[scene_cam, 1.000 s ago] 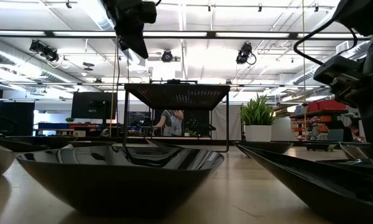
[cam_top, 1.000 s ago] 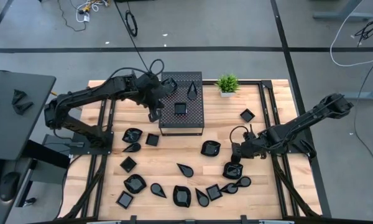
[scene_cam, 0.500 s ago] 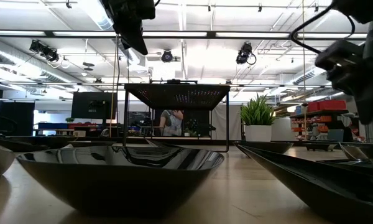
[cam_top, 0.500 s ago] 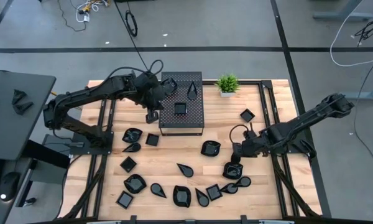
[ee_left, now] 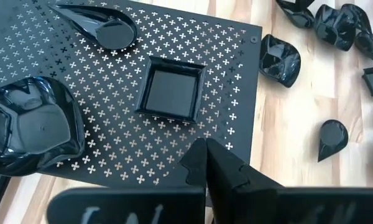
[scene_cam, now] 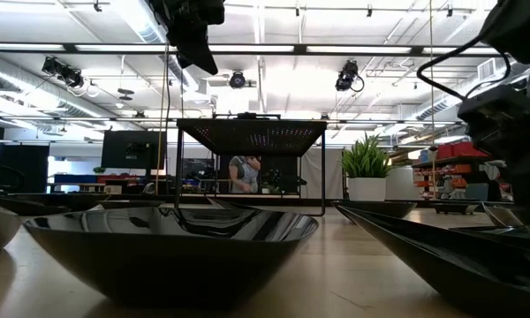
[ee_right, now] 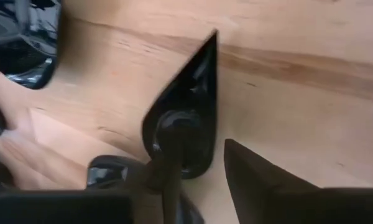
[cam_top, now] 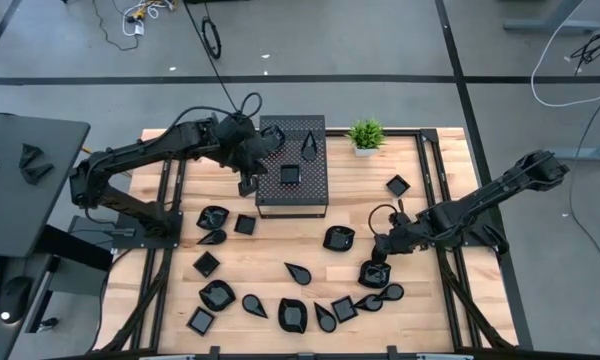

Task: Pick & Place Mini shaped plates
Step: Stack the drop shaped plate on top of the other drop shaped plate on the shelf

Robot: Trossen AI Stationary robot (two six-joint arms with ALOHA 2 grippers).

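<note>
Three mini shaped plates sit on the perforated box (cam_top: 292,165) so far: a leaf-shaped one (ee_left: 31,127), a square plate (ee_left: 170,94) and a teardrop (ee_left: 99,26). The left gripper (cam_top: 246,183) hangs at the box's near-left edge, jaws pressed together and empty. Roughly twenty plates (cam_top: 292,315) are left scattered across the worktop (cam_top: 270,250), so most of the job seems ahead. They are glossy black, shallow and small. On the right, the right gripper (cam_top: 381,249) has its jaws spread astride a teardrop plate (ee_right: 186,118), not yet pinching it.
</note>
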